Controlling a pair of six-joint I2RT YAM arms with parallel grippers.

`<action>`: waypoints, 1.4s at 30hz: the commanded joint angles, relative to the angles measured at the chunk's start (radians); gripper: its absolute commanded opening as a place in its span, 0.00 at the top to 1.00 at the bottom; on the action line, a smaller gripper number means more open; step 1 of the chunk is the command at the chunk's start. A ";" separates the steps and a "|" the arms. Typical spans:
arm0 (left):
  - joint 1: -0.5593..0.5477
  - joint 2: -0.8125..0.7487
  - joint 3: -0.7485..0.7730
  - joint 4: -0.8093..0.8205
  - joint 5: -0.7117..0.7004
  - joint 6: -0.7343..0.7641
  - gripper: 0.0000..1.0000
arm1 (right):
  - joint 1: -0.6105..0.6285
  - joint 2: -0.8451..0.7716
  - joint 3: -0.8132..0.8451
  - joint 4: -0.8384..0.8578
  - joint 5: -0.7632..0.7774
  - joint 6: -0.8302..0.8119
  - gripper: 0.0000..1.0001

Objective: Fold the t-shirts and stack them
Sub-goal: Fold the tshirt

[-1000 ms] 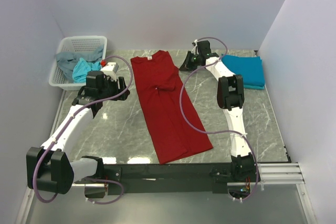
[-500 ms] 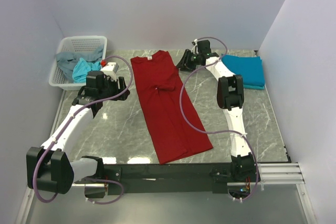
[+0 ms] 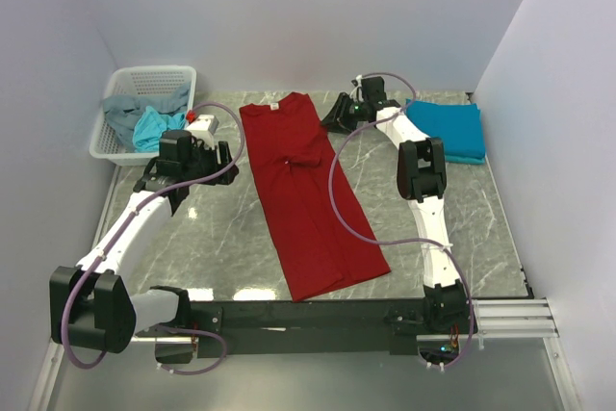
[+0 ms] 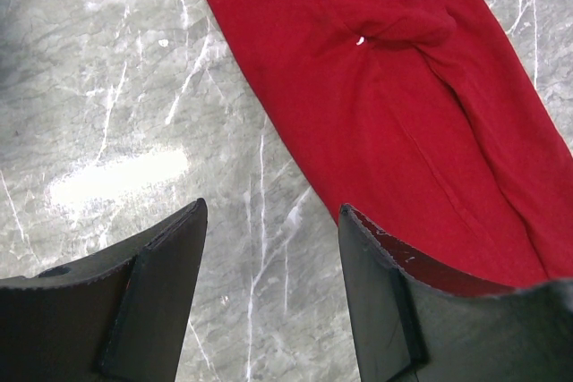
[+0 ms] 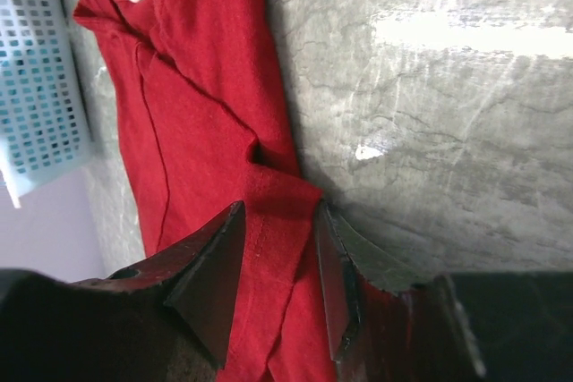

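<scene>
A dark red t-shirt (image 3: 303, 199), folded lengthwise, lies down the middle of the table; it also shows in the left wrist view (image 4: 421, 87) and the right wrist view (image 5: 197, 69). A folded teal-blue t-shirt (image 3: 448, 130) lies at the back right. My right gripper (image 3: 339, 115) is open at the red shirt's upper right edge; in its wrist view the right gripper (image 5: 279, 212) has its jaws astride a folded sleeve. My left gripper (image 3: 195, 156) is open and empty, and in its wrist view it (image 4: 271, 209) is over bare marble just left of the red shirt.
A white mesh basket (image 3: 154, 71) stands at the back left and holds a grey shirt (image 3: 120, 111) and a light turquoise shirt (image 3: 154, 127). The basket's edge shows in the right wrist view (image 5: 36, 69). Walls close the table on three sides.
My right gripper has shifted a little left, toward the red shirt's upper right edge. The left arm and the shirts have not moved.
</scene>
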 commanded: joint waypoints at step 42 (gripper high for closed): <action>-0.007 -0.008 0.043 0.008 -0.005 0.020 0.33 | -0.046 -0.073 -0.039 0.080 -0.084 0.028 1.00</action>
